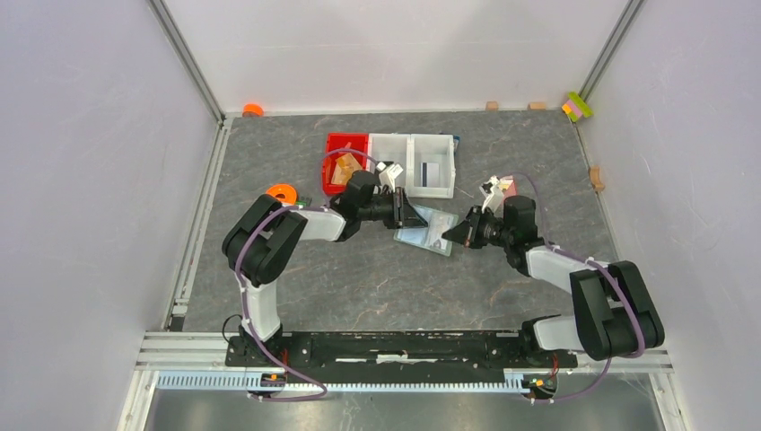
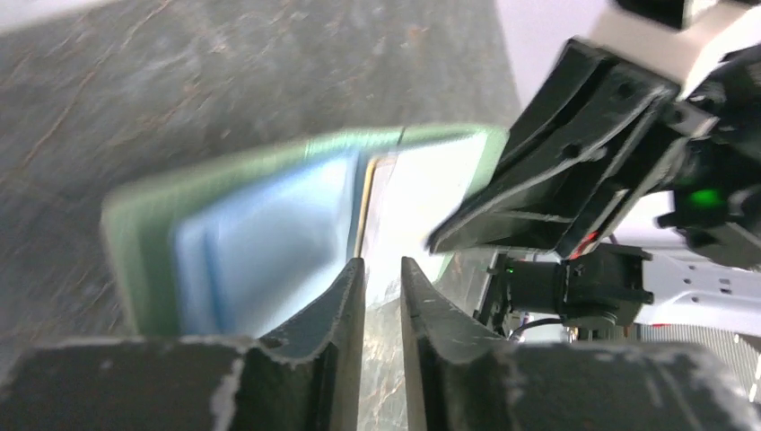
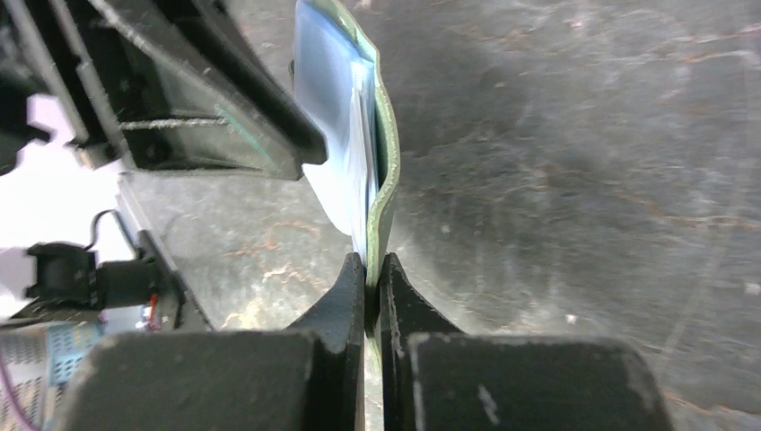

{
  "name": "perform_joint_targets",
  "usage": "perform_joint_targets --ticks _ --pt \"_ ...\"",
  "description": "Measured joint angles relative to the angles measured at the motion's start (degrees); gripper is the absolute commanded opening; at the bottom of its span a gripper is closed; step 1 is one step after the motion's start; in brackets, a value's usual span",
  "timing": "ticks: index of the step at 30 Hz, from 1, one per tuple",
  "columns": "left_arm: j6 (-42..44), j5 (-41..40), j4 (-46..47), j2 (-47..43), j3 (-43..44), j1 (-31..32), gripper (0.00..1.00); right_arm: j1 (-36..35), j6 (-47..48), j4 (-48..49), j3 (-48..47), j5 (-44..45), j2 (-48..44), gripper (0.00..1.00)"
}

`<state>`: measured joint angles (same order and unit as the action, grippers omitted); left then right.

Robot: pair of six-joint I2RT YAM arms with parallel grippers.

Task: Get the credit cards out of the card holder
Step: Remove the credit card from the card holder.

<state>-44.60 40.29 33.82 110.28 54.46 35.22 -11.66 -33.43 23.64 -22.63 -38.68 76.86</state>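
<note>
Centre frame, your right gripper pinches the holder's edge, your left gripper slightly parted and empty, cards still inside.

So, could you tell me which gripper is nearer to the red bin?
Left. The left gripper sits just right of the red bin, toward the arms; the right gripper is farther right, pinching the card holder.

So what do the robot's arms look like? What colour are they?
The left arm and the right arm are chunky black joints with white links between. A thin purple cable loops along each. The left end effector and the right end effector each have two black wedge-shaped fingers, scuffed pale at the edges.
</note>
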Motion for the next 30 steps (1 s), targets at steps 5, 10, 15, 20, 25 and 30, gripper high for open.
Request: perform_joint_targets --ticks 5,10,15,20,25,30 --pt "4.9 -8.7 -11.5 -2.3 0.1 0.0 0.51 0.2 5.7 -12.7 -7.7 6.1 2.3 0.05" --pt "10.3 -21.2 -22.8 -5.5 1.7 0.4 0.71 0.2 9.3 -21.6 -11.4 9.9 3.5 0.05" --pt "13.1 -26.9 -27.9 -6.7 3.6 0.6 0.77 0.2 11.2 -25.2 -12.4 10.8 3.5 0.05" --pt "14.1 -24.7 -29.6 -4.0 6.5 0.3 0.72 0.2 13.0 -27.2 -13.3 10.8 3.5 0.06" --pt "14.3 -18.9 -30.0 0.7 9.4 0.2 0.64 0.2 14.2 -29.1 -14.7 10.4 4.5 0.10" --pt "14.2 -15.1 -30.4 2.7 11.0 0.3 0.48 0.2 14.2 -29.3 -15.1 9.9 5.1 0.19"
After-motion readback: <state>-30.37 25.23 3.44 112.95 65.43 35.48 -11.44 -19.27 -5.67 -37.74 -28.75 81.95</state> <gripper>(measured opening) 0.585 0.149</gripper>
